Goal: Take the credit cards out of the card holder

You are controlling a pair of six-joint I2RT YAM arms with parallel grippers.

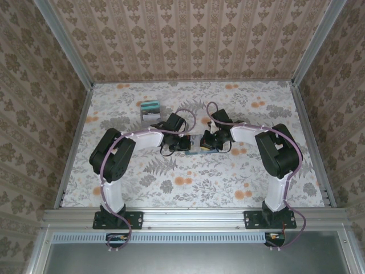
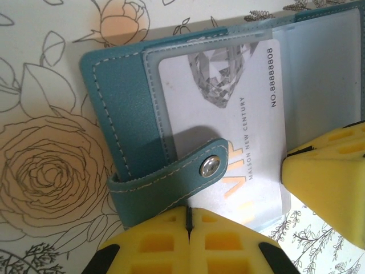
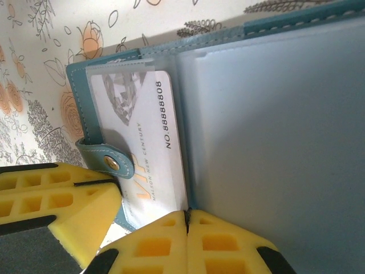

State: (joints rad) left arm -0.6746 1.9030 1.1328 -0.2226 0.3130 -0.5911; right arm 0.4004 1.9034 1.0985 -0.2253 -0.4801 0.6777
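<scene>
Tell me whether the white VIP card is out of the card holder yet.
No: the white card lies inside the clear sleeve of the open card holder, the snap strap across it.

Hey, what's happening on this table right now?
Two robot arms meet over the teal card holder, which lies open on the flowered table. The left pincer is shut at the holder's near edge by the snap strap. The right pincer is shut at the edge of the clear sleeves. A white VIP card sits in its sleeve, not yet out.
</scene>
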